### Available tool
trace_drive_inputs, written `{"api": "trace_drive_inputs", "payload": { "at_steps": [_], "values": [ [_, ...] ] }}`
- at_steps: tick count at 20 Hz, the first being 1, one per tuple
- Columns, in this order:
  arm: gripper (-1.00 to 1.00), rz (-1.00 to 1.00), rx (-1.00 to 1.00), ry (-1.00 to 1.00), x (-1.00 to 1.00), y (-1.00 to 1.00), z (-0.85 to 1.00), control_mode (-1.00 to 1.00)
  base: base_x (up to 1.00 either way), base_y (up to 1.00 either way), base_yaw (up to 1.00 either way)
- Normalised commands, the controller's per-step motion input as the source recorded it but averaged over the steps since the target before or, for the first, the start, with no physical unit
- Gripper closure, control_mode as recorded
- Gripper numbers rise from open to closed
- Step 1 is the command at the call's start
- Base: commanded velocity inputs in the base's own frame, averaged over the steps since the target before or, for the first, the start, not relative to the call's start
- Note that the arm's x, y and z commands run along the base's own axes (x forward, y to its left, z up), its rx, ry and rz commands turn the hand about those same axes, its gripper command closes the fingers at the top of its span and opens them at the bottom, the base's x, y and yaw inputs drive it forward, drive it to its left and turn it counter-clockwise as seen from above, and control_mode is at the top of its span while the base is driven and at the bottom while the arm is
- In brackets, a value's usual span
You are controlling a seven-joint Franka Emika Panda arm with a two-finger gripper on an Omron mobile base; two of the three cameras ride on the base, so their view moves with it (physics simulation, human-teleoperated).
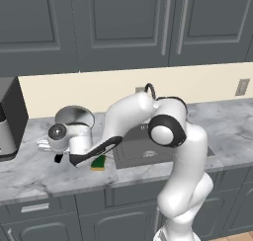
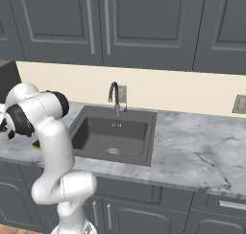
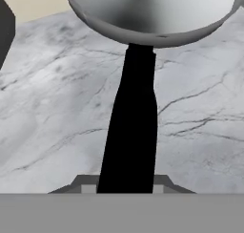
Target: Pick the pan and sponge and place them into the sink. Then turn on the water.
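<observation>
The silver-grey pan (image 1: 74, 117) sits on the marble counter left of the sink (image 1: 129, 156), its bowl at the top of the hand view (image 3: 152, 12). Its black handle (image 3: 131, 122) runs straight down between my fingertips. My gripper (image 3: 125, 186) is shut on that handle, both tips against its sides. I cannot tell whether the pan rests on the counter. The green-and-yellow sponge (image 1: 98, 162) lies at the counter's front, just left of the sink and right of my hand (image 1: 69, 139); a sliver of sponge (image 2: 36, 144) peeks from behind my arm. No water is in view at the faucet (image 2: 114, 96).
A dark appliance (image 1: 10, 116) stands at the far left of the counter, close to the pan. The dark sink basin (image 2: 110, 132) has a round drain. Marble counter (image 2: 202, 146) stretches right of the sink. Wall outlets (image 1: 241, 87) and upper cabinets (image 1: 123, 22) are behind.
</observation>
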Motion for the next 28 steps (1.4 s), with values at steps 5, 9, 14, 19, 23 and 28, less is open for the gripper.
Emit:
{"api": "trace_drive_inputs", "payload": {
  "at_steps": [5, 9, 14, 19, 23, 28],
  "values": [
    [1.00, -0.12, 0.09, 0.11, -0.09, -0.31, 0.31, -1.00, 0.00, 0.00, 0.00],
    [1.00, -0.13, 0.09, 0.13, -0.06, -0.29, 0.28, -1.00, 0.00, 0.00, 0.00],
    [1.00, -0.15, 0.07, 0.12, -0.04, -0.25, 0.23, -1.00, 0.00, 0.00, 0.00],
    [1.00, -0.15, 0.03, 0.12, -0.04, -0.21, 0.13, -1.00, 0.00, 0.00, 0.00],
    [1.00, -0.14, -0.02, 0.10, -0.01, -0.20, 0.05, -1.00, 0.00, 0.00, 0.00],
    [1.00, -0.13, -0.08, 0.03, 0.00, -0.22, 0.05, -1.00, 0.00, 0.00, 0.00]
  ]
}}
